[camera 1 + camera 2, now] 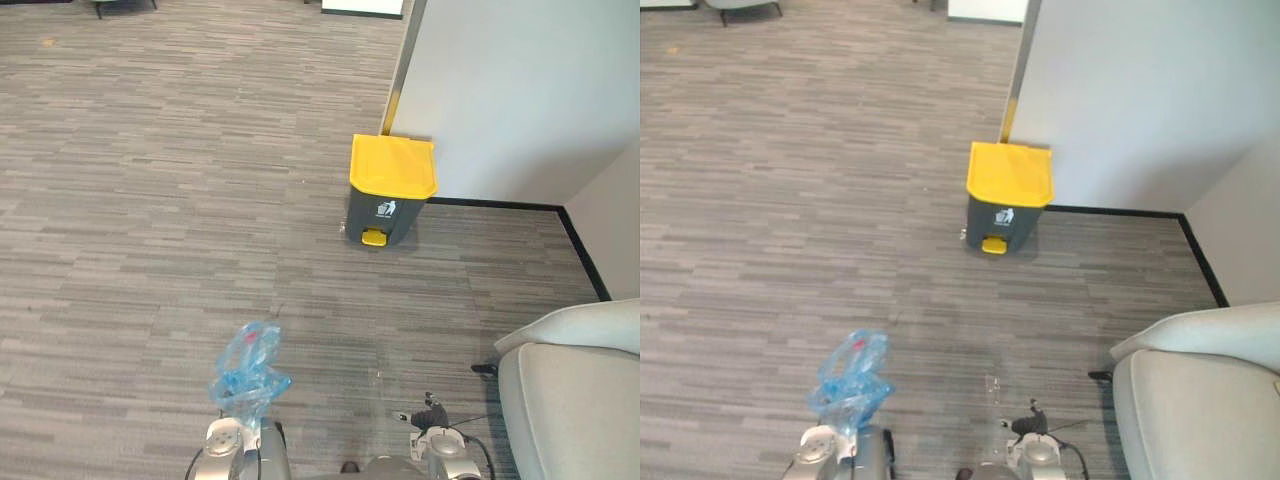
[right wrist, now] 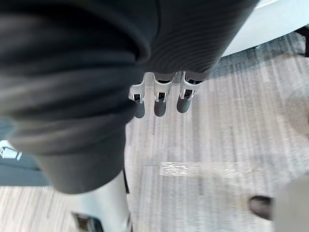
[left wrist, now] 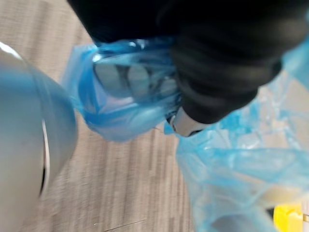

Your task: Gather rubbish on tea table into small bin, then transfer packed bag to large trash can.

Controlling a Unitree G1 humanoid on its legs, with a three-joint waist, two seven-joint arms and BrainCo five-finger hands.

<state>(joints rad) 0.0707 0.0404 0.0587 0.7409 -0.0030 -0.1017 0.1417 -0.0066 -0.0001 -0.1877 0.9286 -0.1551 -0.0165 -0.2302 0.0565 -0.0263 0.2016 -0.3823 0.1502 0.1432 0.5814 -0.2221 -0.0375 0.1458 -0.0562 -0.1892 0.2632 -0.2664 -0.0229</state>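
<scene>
1. Left hand (image 3: 227, 72) sat at the near left edge of the head views. Its fingers (image 3: 129, 79) were curled into the gathered neck of the blue plastic rubbish bag (image 1: 248, 372) and showed through the film, clamped on it.
2. The bag was bunched up right at that hand, crumpled, with something red showing inside near the top.
3. Right hand (image 2: 159, 99) was low at the near right. Its fingers (image 2: 185, 99) were spread fully open over the floor, holding nothing.
4. A grey sofa (image 1: 570, 410) stood close on the right.
5. Grey striped carpet floor (image 1: 150, 200) ran between the bag and the can.
6. The large trash can (image 1: 385, 210) stood well apart from the bag, ahead and to the right. It had a grey body, its yellow lid (image 1: 392, 165) was closed, and a yellow pedal (image 1: 373, 237) sat at its base.
7. The can stood right against the white wall (image 1: 520, 90).
</scene>
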